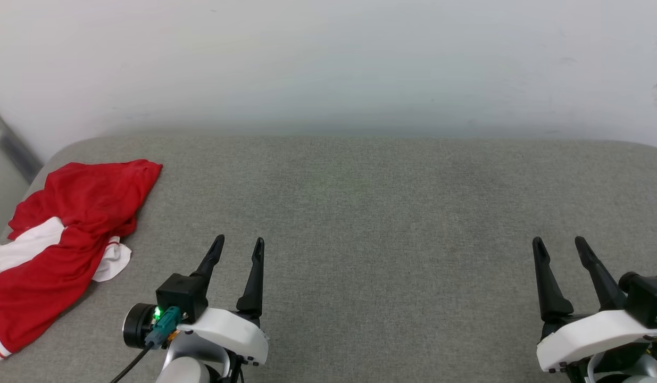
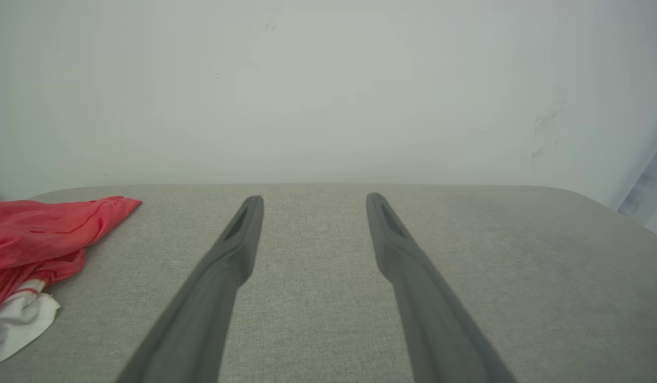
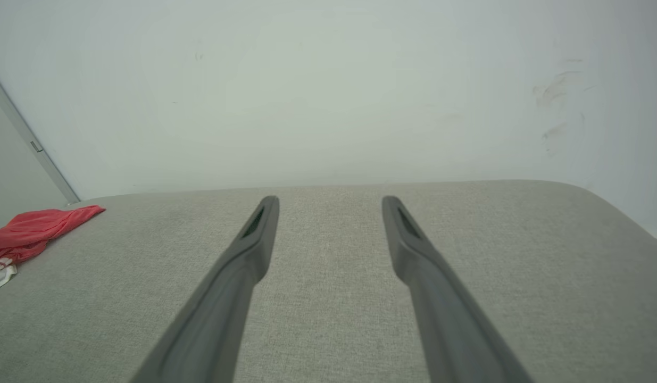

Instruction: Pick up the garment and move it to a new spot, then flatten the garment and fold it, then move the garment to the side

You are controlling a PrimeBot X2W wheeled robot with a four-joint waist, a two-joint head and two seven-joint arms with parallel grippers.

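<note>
A: What is lying at the left end?

B: The garment point(image 1: 67, 234) is lying in a crumpled heap on the left end of the grey cushion point(image 1: 387, 213). Red cloth is bunching over white panels, and a thin striped hem is showing at its near left corner. Its left side is running out of the head view, so I cannot tell whether it is hanging over the cushion's edge. Just beyond it, a grey rail point(image 1: 11, 143) is slanting up along the wall point(image 1: 328, 64).

A: Is anything touching the garment?

B: No. The left gripper point(image 1: 239, 240) is hanging over the near part of the cushion, to the right of the garment and apart from it. Its two dark fingers are standing spread and pointing toward the far wall, gripping nothing. A green light point(image 1: 158, 314) is glowing on its wrist. In the left wrist view the red cloth is showing off to the left of the fingers.

A: And going further right?

B: Grey weave is stretching across the middle. Then the right gripper point(image 1: 558, 240) is hanging over the near right part of the cushion, well apart from the garment. Its fingers are spread too, pointing the same way and gripping nothing. In the right wrist view the garment is showing as a small red and white shape at the far left.
</note>
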